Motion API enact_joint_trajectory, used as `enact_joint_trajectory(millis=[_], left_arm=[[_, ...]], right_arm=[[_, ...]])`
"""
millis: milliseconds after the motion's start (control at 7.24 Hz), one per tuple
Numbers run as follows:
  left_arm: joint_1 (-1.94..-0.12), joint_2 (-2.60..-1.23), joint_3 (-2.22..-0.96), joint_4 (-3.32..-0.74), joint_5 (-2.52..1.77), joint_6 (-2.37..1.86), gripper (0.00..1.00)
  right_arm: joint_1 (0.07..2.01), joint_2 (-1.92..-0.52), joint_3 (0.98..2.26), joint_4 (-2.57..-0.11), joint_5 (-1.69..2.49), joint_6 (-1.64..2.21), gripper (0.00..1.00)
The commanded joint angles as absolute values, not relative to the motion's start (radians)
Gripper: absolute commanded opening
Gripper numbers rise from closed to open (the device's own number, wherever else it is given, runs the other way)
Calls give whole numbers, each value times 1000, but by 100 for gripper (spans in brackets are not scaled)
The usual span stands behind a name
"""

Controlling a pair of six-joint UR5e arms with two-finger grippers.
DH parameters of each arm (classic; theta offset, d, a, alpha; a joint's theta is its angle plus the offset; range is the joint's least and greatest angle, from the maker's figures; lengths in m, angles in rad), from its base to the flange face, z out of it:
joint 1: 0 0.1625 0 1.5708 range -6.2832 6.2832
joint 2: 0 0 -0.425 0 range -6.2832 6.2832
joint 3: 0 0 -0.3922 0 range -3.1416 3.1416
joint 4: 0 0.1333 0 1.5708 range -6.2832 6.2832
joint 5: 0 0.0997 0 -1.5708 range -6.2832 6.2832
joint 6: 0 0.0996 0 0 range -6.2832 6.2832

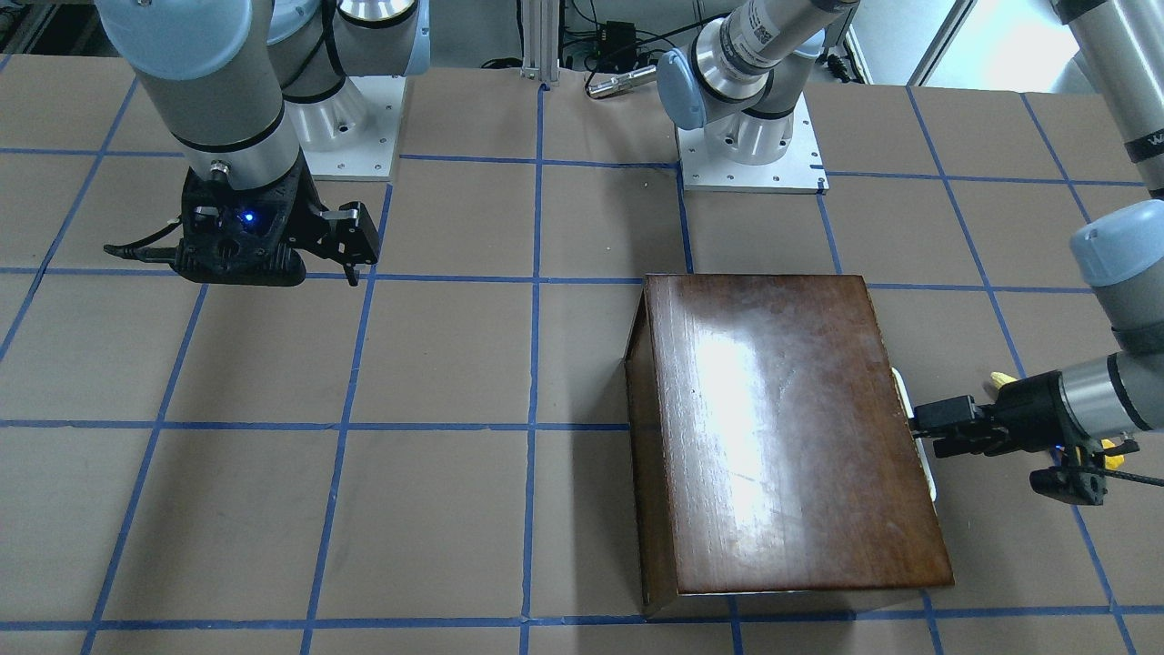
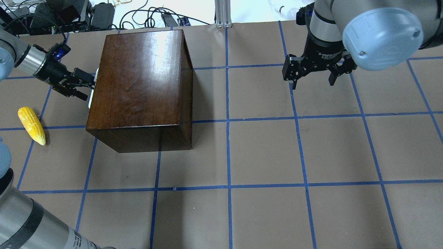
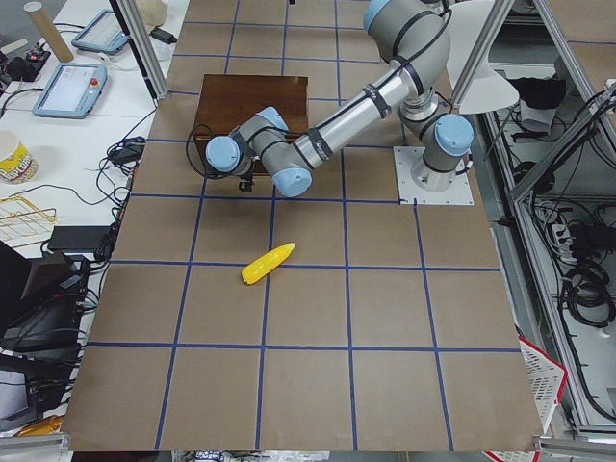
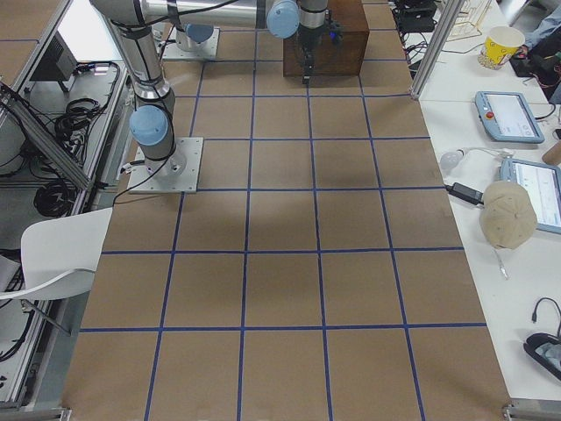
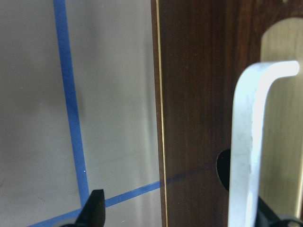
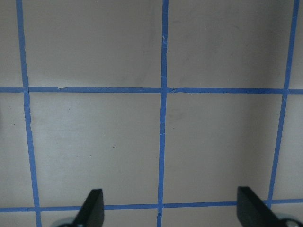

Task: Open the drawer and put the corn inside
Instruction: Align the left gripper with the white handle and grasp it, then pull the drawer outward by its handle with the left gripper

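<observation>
Left pincer (image 2: 88, 88): fingers parted astride whitish drawer handle (image 5: 246, 142) of glossy dark-brown wooden box (image 2: 138, 79) (nothing clamped). Bright yellow tapered corn cob (image 2: 32, 125): on table (image 2: 263, 152). Right pincer (image 2: 313, 83): spread, empty.

bare table (image 2: 263, 155) round the corn (image 2: 32, 125), dark box (image 2: 138, 86) near, left gripper (image 2: 86, 89) at its front

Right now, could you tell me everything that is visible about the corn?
The corn is a bright yellow, toy-like cob, thick at one end and tapering to a pointed tip that faces the robot. It lies flat on the brown table, across a blue tape line, on the robot's left of the dark wooden box and apart from it. Only the table touches it; no tool holds it.
</observation>
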State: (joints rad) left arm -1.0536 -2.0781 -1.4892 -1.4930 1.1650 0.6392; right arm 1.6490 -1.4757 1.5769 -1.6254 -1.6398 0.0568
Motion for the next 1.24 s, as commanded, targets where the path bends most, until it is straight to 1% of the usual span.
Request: enact_joint_trajectory(millis=[0,552,1105], left_arm=[[-1052,-2077,-1486,-1491,1170,643,100],[-1008,-2075,-1482,-1493,1170,661,100],[-1002,-2080,-1463,-1493,1210,687,100]], right_arm=[[1649,-1476,1577,-1626,-1640,57,100],[1649,-1476,1577,-1626,-1640,57,100],[1649,-1476,1577,-1626,-1640,57,100]])
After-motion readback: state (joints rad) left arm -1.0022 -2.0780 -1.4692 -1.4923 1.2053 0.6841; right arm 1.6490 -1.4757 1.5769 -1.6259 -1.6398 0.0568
